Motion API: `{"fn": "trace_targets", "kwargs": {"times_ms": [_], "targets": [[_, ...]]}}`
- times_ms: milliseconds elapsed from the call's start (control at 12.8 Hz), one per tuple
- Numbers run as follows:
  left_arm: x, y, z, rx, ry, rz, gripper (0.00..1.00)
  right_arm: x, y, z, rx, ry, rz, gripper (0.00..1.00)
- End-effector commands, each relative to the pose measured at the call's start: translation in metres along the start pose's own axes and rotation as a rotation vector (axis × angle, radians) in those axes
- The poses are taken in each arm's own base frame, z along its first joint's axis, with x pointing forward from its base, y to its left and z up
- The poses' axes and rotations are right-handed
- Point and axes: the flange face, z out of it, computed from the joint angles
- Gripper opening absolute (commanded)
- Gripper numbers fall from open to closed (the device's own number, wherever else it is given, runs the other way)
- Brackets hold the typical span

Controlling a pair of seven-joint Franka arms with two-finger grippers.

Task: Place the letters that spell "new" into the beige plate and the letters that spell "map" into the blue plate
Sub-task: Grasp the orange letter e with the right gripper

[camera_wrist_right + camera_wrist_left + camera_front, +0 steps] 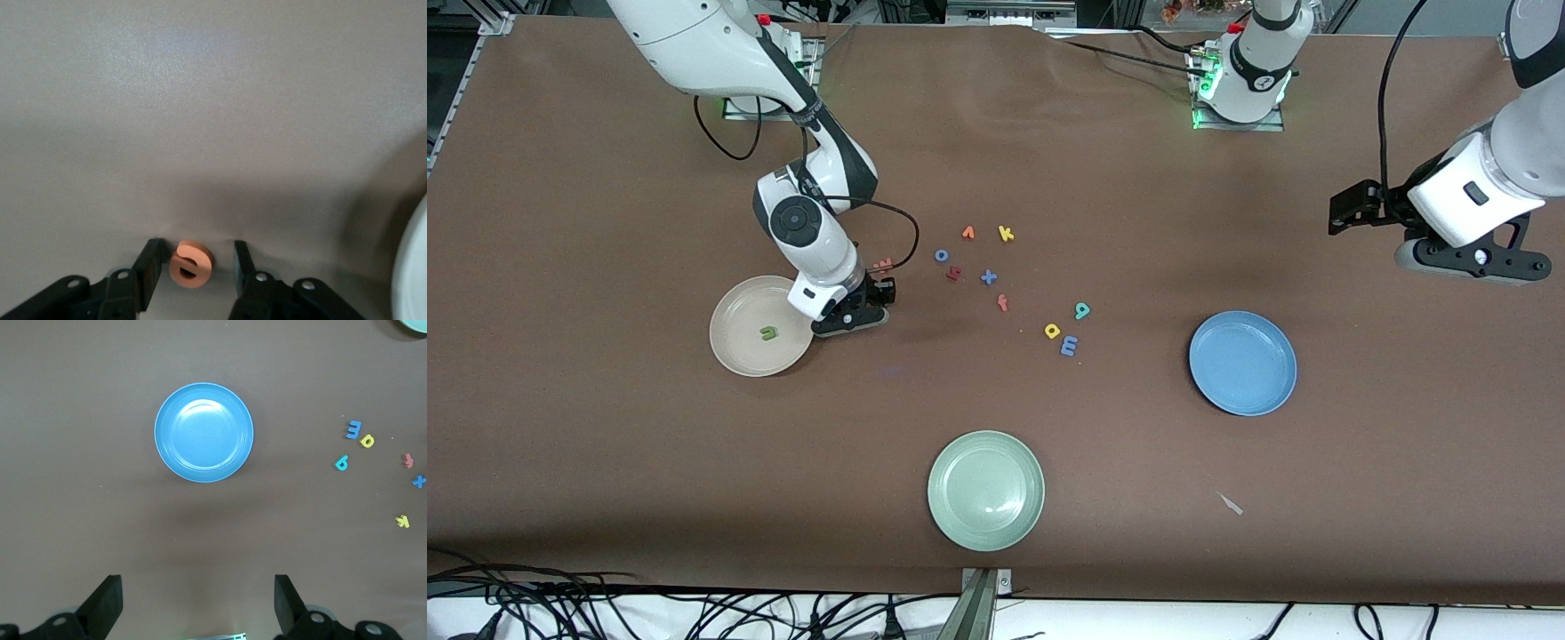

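Right gripper [197,267]: beside beige plate [734,351], fingers straddling orange e [190,264], contact undetermined. Left gripper [198,607]: held wide open, empty, waiting.

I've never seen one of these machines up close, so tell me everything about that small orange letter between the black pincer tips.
The small orange foam letter e is a chunky, matte, rounded piece with one slot cut into it. It lies flat on the brown table, beside the round beige plate. The right pincer is lowered around it, one black finger on each side with small gaps showing, so it is not yet clamped.
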Motion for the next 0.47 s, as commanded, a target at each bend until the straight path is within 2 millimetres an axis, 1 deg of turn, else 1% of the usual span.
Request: {"fn": "trace_targets", "kwargs": {"times_ms": [0,78,235,313,392], "targets": [[-0.002,-0.004,-0.008,-0.007,0.007,-0.009,1.0,-0.007,-0.001,0.005,-0.007,0.005,-0.008,0.3],[-0.001,-0.002,-0.007,-0.006,0.006,-0.006,1.0,-0.005,-0.001,0.0,-0.008,0.008,-0.016,0.24],[-0.001,0.003,-0.006,-0.005,0.004,0.003,1.0,0.002,0.012,-0.021,-0.03,-0.005,-0.026,0.23],[-0.001,0.003,-0.006,-0.005,0.004,0.002,1.0,0.006,0.023,-0.036,-0.044,-0.024,-0.042,0.23],[0.0,0.005,-0.005,-0.004,0.002,0.006,1.0,0.013,0.047,-0.054,-0.059,-0.046,-0.063,0.23]]}}
